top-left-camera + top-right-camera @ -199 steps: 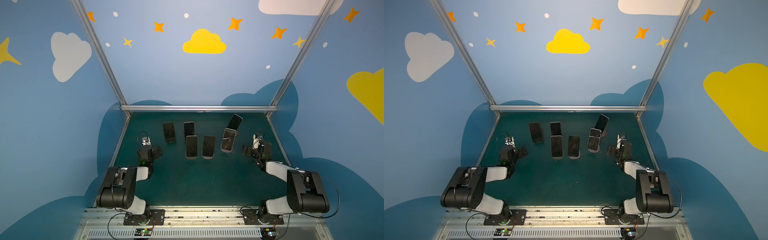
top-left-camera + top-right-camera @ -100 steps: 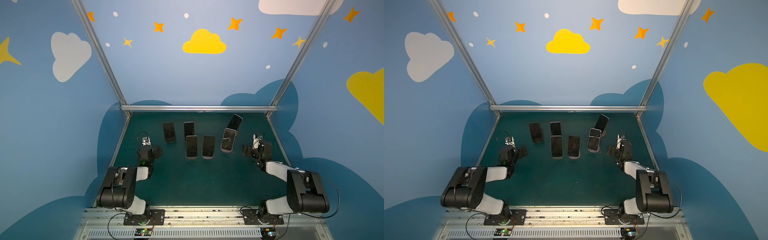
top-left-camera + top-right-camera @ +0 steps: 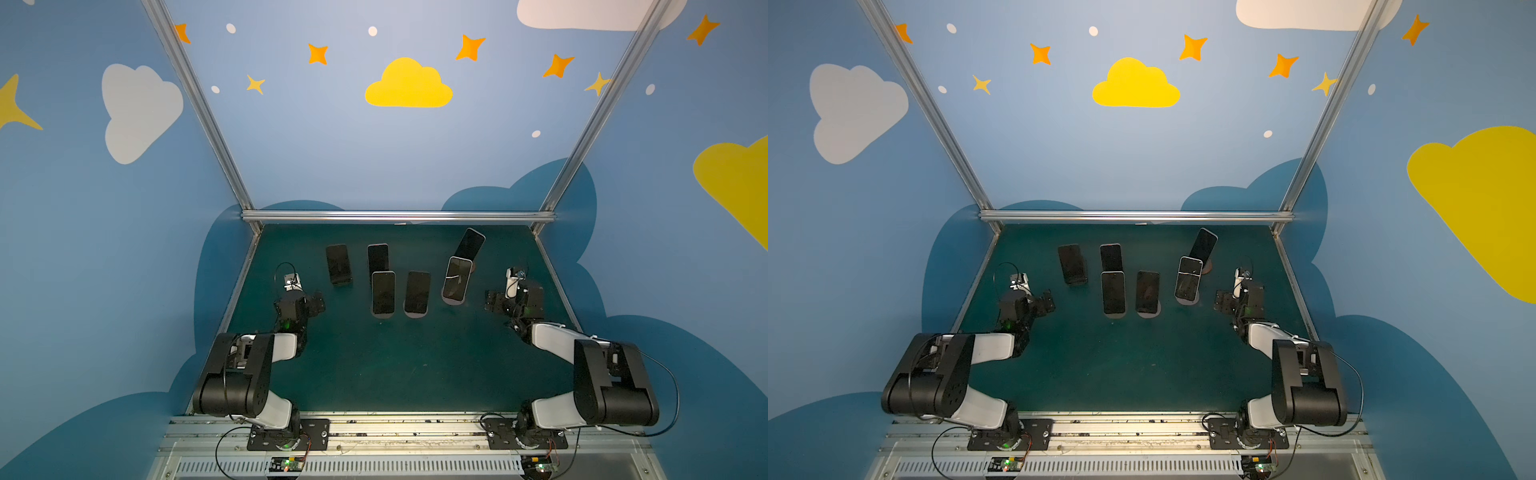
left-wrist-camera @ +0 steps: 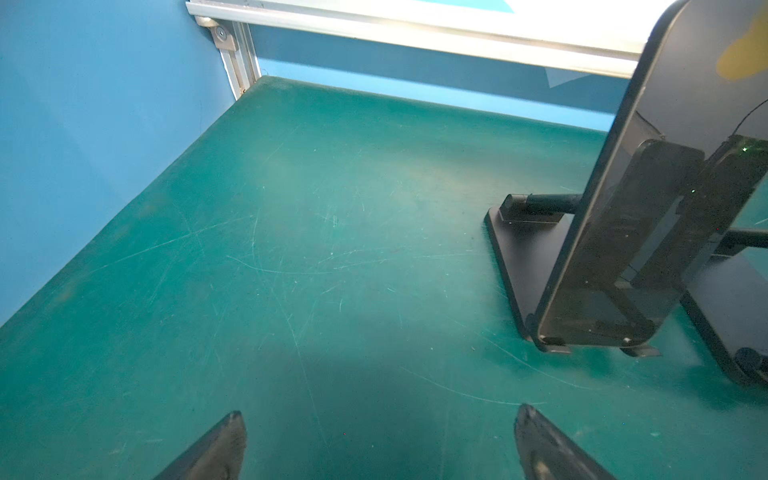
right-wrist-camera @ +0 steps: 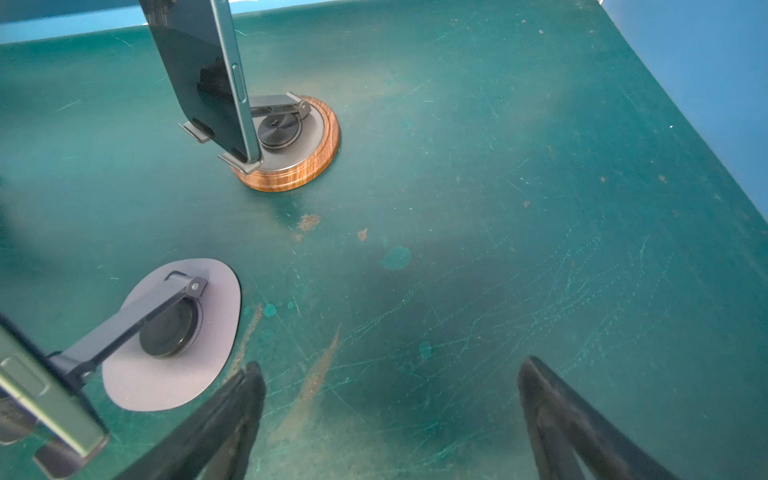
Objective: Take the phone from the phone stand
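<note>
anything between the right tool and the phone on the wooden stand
Nothing visible does. In the right wrist view only bare mat lies between the open right tool and the phone on the wooden stand. The grey stand sits off to one side.

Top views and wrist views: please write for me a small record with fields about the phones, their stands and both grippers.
table: green, scratched
phones: six, each on its own stand, none removed yet
leftmost phone: on black stand, near left gripper
rightmost phone: tilted, on wooden stand
left gripper: open, empty, above table
right gripper: open, empty, above table
</note>
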